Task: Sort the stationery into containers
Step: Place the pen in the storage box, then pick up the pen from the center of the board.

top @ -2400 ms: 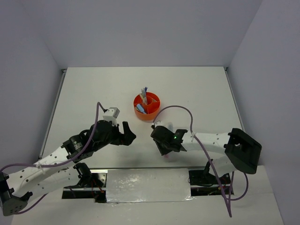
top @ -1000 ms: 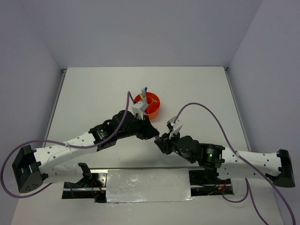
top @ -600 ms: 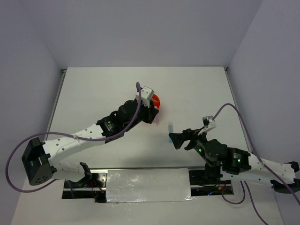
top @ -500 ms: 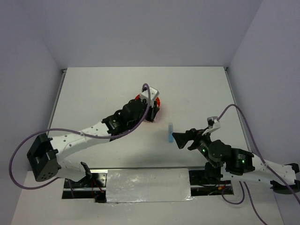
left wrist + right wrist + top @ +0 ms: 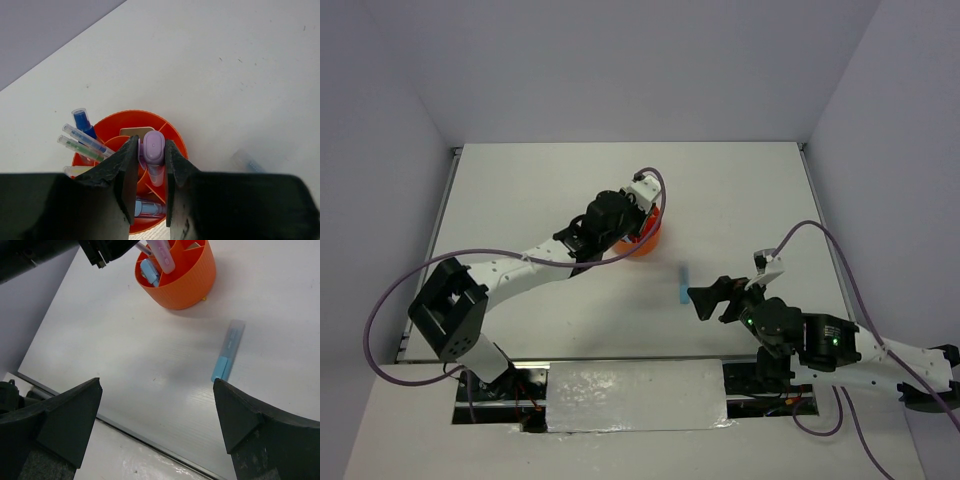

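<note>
Between grey walls [image 5: 620, 70], white table [image 5: 520, 200], orange organiser [image 5: 185, 287]

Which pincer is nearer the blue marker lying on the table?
Right. The right pincer is open high above the table, near the blue marker; the left pincer is over the orange organiser, gripping a lilac marker.

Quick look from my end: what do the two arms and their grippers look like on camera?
The left arm and right arm have white links, black joints and a loose purple cable each. Green lights glow on the right one. The left gripper and right gripper have black, wedge-shaped fingers.
</note>
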`<state>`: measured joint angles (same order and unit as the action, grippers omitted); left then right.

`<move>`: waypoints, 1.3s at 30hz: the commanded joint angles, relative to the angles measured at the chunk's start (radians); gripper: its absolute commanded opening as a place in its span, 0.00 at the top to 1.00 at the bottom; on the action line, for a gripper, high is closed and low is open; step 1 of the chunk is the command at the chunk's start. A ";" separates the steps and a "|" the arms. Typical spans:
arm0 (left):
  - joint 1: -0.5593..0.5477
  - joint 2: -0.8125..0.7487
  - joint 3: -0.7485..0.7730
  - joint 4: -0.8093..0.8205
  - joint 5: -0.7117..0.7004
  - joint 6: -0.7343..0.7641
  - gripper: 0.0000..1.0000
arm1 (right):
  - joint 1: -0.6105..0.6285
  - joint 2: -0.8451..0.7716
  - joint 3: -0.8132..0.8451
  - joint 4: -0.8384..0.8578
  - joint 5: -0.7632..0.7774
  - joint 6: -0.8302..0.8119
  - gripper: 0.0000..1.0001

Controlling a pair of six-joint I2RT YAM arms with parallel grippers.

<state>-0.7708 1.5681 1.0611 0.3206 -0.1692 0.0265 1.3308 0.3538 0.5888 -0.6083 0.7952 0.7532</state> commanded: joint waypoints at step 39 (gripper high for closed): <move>-0.015 -0.778 -0.038 -0.733 -0.055 -0.536 0.01 | -0.499 1.100 0.144 0.255 -0.383 -0.098 0.43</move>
<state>-0.7815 0.8402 1.0447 -0.3645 -0.2546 -0.4709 0.8490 1.4178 0.6899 -0.3912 0.3954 0.6621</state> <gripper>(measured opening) 0.993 0.580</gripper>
